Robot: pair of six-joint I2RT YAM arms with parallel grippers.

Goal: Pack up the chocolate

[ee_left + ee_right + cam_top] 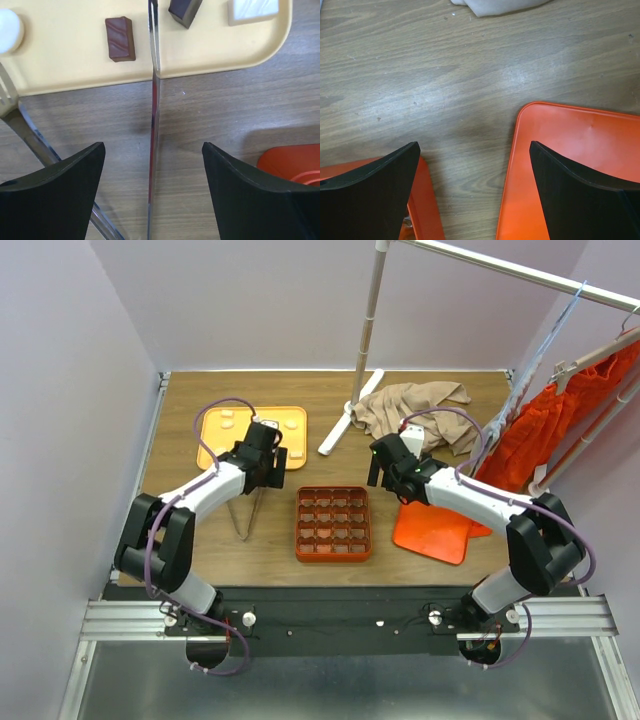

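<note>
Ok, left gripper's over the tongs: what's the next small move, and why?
Probably lower the left gripper and close on the tongs. Its jaws stand open with one tong arm lying on the table between them, and the chocolates sit unpacked on the yellow tray.

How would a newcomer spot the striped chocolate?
Find the yellow tray far left on the table. By its near rim, beside the tongs, lies the chocolate. It alone is reddish-brown with wavy stripes; neighbours are white or dark.
</note>
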